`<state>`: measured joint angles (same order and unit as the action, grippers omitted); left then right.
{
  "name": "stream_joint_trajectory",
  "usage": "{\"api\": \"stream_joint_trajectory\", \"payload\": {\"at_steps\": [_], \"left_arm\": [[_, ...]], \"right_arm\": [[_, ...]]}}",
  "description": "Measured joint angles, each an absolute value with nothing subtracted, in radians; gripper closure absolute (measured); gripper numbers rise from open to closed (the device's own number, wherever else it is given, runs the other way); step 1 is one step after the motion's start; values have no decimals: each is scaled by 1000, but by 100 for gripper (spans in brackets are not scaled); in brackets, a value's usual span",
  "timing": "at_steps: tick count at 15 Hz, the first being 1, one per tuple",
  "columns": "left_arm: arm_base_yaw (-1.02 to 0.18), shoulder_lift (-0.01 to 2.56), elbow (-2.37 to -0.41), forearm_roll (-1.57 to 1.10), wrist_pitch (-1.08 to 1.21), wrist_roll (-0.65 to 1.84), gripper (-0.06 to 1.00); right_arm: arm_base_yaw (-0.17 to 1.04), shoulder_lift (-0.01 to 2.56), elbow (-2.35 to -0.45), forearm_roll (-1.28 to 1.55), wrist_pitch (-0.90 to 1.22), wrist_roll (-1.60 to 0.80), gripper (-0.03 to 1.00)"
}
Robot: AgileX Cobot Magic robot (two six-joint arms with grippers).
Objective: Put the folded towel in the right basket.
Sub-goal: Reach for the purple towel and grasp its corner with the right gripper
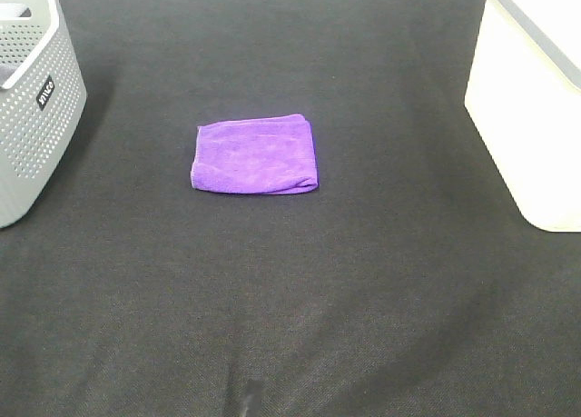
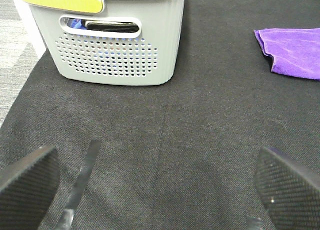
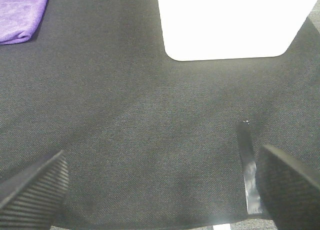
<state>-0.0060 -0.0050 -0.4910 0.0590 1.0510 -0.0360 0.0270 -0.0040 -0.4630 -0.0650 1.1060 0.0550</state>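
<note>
A folded purple towel lies flat on the black cloth in the middle of the table. It also shows in the left wrist view and in the right wrist view. The right basket is white and stands at the right edge; the right wrist view shows its wall. My left gripper is open and empty, high over the cloth, far from the towel. My right gripper is open and empty, in front of the white basket. Neither gripper shows in the high view.
A grey perforated basket stands at the left edge; the left wrist view shows a yellow-green handle and dark items inside. Strips of tape lie on the black cloth near the front edge.
</note>
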Motion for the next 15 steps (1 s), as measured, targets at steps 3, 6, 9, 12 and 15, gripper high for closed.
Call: {"api": "stream_joint_trajectory", "payload": {"at_steps": [3, 6, 9, 12, 15], "left_arm": [[-6, -5, -491, 59, 1051, -36, -4], [-6, -5, -491, 59, 1051, -36, -4], [-6, -5, -491, 59, 1051, -36, -4], [-6, -5, -491, 59, 1051, -36, -4], [-6, -5, -491, 59, 1051, -36, -4]], "right_arm": [[27, -4, -463, -65, 1106, 55, 1], [27, -4, -463, -65, 1106, 55, 1], [27, -4, -463, -65, 1106, 55, 1], [27, -4, -463, -64, 1106, 55, 1], [27, -4, -463, -64, 1106, 55, 1]]}}
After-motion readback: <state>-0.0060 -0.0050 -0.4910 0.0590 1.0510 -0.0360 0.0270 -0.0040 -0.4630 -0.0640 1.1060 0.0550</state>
